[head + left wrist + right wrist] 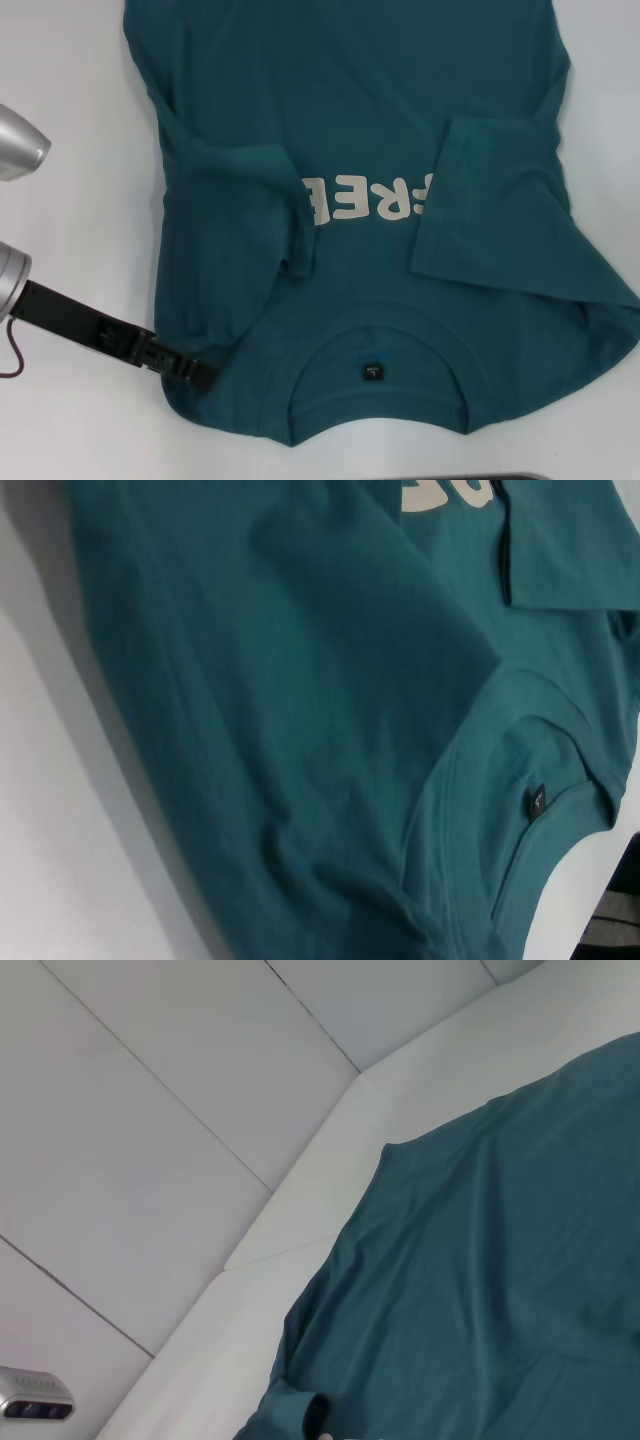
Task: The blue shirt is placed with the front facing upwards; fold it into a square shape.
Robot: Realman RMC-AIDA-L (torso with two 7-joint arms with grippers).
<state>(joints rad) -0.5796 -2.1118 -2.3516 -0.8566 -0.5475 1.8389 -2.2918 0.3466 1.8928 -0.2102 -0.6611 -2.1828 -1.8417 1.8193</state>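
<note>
My left gripper (200, 372) reaches the near-left shoulder of the one blue shirt (360, 120); I cannot tell its finger state. The shirt lies front-up on the white table (70, 90), collar nearest me, both sleeves folded inward.

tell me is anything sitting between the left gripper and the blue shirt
Nothing visible does. In the head view the left gripper already meets the blue shirt at its shoulder edge near the collar, with only bare table around it.

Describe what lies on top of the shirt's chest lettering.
Both sleeves of the blue shirt are folded inward over the lettering; only "RE" shows fully. The left end effector touches the shoulder edge.
</note>
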